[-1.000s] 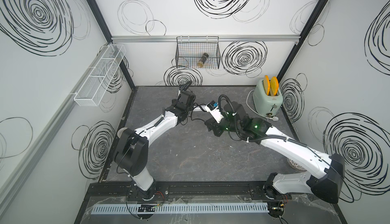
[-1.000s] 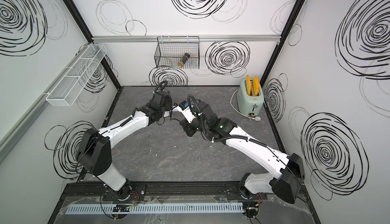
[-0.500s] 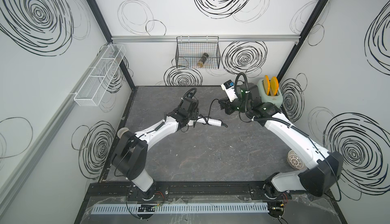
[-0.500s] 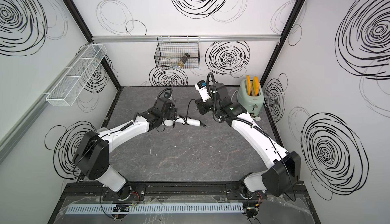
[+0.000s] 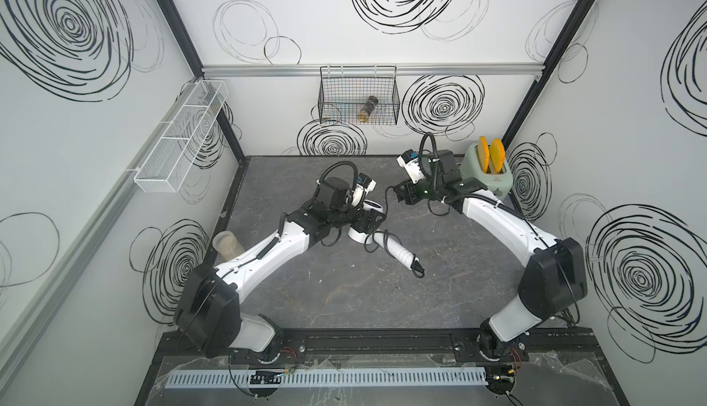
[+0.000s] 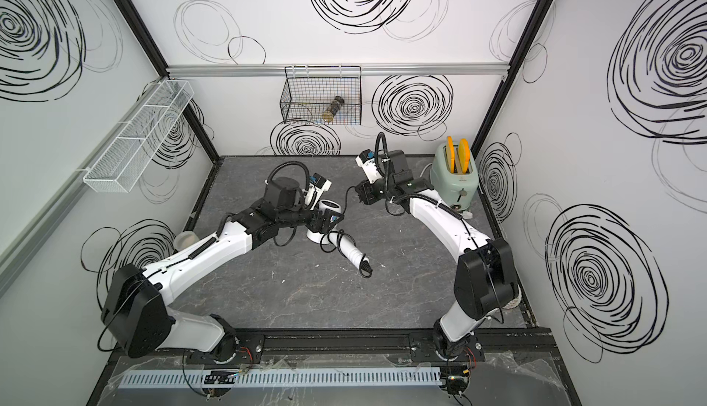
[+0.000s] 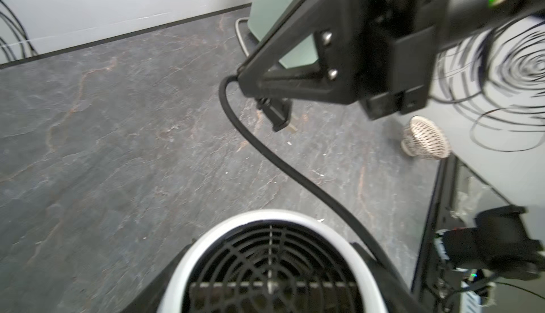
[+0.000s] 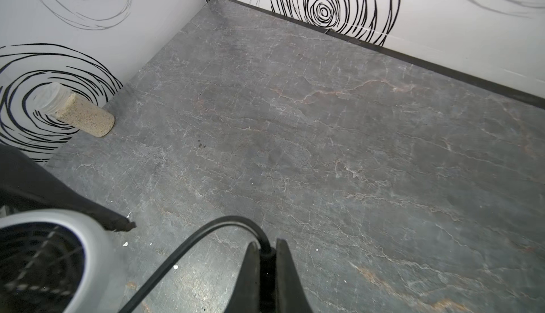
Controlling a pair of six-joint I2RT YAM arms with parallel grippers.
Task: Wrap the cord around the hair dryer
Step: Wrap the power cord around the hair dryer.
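**A:** Our right tool [image 8: 266,248] is closed tight on the cord [image 7: 280,164], just behind the plug [image 7: 275,115]. It holds this end up above the desk [image 5: 344,300], near the toaster [image 5: 497,184].

**B:** And our left tool [image 5: 368,221]?

**A:** Its jaws stand rather wide, one on each side of the round head of the hair dryer [image 5: 398,254]. We judge that it has hold of the head. The dryer is in the middle of the desk, and its handle points away from the left tool toward the front. The cord seems to lie in a loose loop or two around the handle, close to the head. From there it rises free to the right tool.

**B:** So what can go wrong for us?

**A:** The loops are slack. If we carry the cord around without tension, they may slide along the smooth handle and fall off. If we pull too hard, the round head may turn or slip between the left jaws.

**B:** We also see a risk where the two tools pass close. The cord may catch on a finger of the left tool, and then we wrap the tool in with the dryer.

**A:** Yes. And a wide swing of our right arm may strike the toaster.
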